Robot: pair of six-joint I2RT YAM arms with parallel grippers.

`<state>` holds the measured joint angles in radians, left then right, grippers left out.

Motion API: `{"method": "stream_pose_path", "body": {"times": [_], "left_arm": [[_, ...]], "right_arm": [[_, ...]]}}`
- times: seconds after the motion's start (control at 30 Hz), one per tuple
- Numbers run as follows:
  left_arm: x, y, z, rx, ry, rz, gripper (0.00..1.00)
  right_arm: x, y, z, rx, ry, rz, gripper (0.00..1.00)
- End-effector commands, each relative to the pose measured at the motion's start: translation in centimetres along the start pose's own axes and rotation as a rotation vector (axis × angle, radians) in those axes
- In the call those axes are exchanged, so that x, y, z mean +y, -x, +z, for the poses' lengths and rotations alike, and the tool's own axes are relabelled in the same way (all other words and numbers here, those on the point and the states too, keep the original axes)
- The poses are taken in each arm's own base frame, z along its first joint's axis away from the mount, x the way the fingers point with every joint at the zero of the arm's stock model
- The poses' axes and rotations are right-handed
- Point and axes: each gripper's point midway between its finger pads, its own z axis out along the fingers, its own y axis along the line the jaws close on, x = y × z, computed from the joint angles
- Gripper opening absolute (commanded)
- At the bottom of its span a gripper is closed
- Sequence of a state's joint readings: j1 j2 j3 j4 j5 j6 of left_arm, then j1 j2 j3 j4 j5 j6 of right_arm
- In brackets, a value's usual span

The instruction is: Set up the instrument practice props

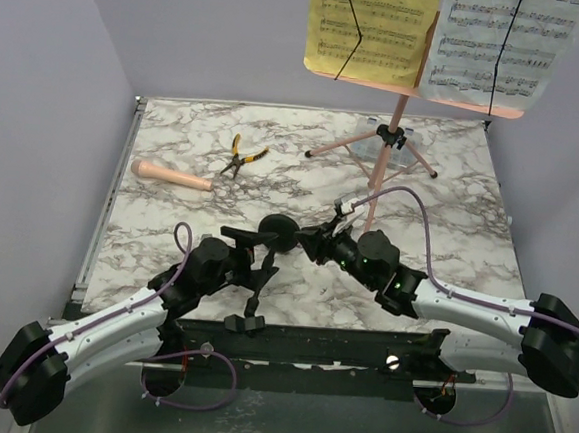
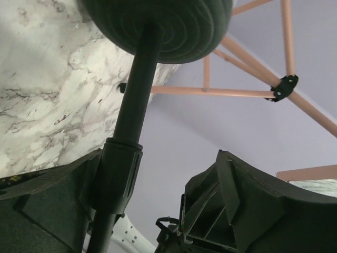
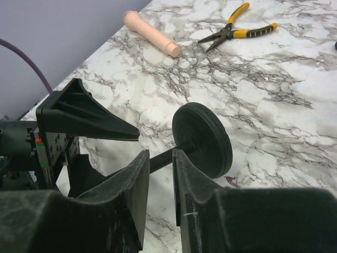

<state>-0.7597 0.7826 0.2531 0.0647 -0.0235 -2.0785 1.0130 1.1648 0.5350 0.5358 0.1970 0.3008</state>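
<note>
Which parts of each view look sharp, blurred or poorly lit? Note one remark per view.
Top external: even light, marble table sharp throughout. Left wrist: mic stand and left gripper sit near the lens, dark and slightly soft. Right wrist: right gripper blurred in the foreground, pliers crisp beyond.

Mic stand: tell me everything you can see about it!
The mic stand is all black and matte: a round ridged base, a thin pole, a thicker collar. It is tipped sideways, base on edge near the marble table, pole about level. The right fingers are slightly apart next to the base. The left fingers stand open, one close beside the collar.
</note>
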Motion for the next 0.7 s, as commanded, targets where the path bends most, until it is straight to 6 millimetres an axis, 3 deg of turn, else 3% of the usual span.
{"method": "stream_pose_path", "body": {"times": [0.0, 0.17, 0.27, 0.33, 0.5, 0.67], "left_arm": [[-2.8, 2.1, -0.4, -0.101, -0.097, -0.293, 0.81], [-3.6, 1.1, 0.1, -0.066, -0.102, -0.271, 0.67], [-4.0, 0.3, 0.3, -0.039, -0.092, -0.263, 0.64], [-4.9, -0.3, 0.2, -0.028, -0.106, -0.248, 0.59], [-6.6, -1.5, 0.0, -0.002, -0.120, -0.256, 0.45], [-6.6, -2.0, 0.4, 0.009, -0.096, -0.261, 0.45]], "right_arm": [[0.5, 0.5, 0.6, 0.063, -0.008, 0.006, 0.33], [0.2, 0.0, -1.2, 0.082, 0.043, -0.122, 0.53], [3.4, -0.9, -2.9, 0.090, 0.306, -0.304, 0.71], [4.6, -1.9, -3.7, 0.109, 0.424, -0.411, 0.77], [6.4, -2.0, -4.1, 0.007, 0.569, -0.543, 0.84], [8.6, -0.4, -1.9, -0.106, 0.636, -0.580, 0.85]]}}
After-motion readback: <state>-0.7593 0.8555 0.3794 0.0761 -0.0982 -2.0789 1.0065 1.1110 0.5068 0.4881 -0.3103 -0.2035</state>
